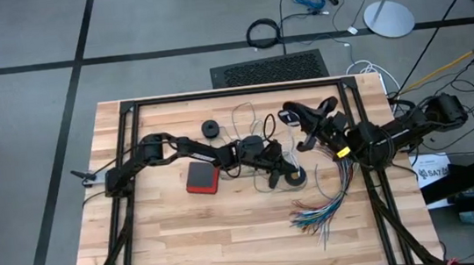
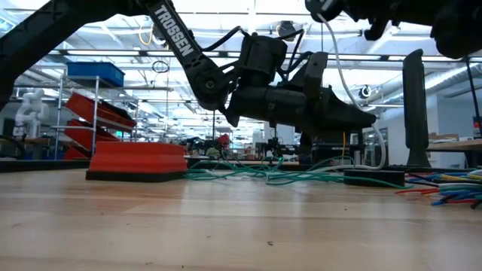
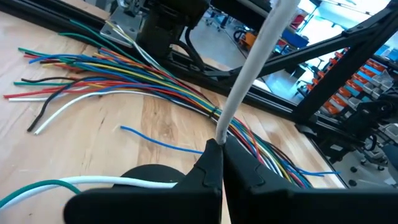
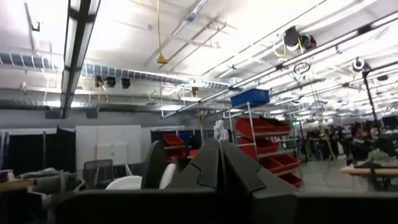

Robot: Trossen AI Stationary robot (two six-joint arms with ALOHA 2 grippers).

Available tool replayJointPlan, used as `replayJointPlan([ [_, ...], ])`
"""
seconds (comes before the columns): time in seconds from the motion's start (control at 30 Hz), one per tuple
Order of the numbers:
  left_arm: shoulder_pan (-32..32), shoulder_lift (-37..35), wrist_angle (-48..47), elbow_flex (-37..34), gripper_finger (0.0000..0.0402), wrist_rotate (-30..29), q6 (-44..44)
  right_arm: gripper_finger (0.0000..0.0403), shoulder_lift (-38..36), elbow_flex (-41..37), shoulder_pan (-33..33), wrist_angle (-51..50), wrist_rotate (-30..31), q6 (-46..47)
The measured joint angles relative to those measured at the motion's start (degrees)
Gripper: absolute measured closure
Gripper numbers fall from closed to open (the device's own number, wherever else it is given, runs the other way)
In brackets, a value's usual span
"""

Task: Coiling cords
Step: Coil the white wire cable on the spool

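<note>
The white cord (image 3: 249, 74) runs straight up from my left gripper (image 3: 221, 146), which is shut on it low over the table's middle (image 1: 283, 165). Its upper end reaches my right gripper (image 2: 325, 11), raised, pointing upward and shut (image 4: 219, 149). Below the left gripper the cord drops to the small round black-and-white piece (image 1: 295, 177), which rests flat on the table. The teal-green cord (image 2: 248, 177) lies loose on the wood behind the left gripper (image 2: 367, 119); another stretch of the teal-green cord (image 3: 25, 194) shows in the left wrist view. My left gripper pinches the white cord (image 3: 222, 127) between its two fingertips, coming almost level from the table's left. The cord leaves the tips upward, drawn straight. My right gripper is shut where the white cord's upper end (image 2: 328, 30) arrives; its own body hides the contact. The cord hangs below it.
A fanned bundle of multicoloured wires (image 1: 328, 202) lies at the right near my right arm. A red block (image 1: 201, 177) sits left of centre and a small black ring (image 1: 211, 128) behind it. Black frame rails (image 1: 233, 95) border the table.
</note>
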Motion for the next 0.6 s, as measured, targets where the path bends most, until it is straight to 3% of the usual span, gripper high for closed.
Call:
replayJointPlan([
  [0.6,-0.96,0.0,0.13,0.0,0.0402,-1.31,0.25,0.0403,-0.01,3.14,0.0,-0.04,0.2,-7.62],
])
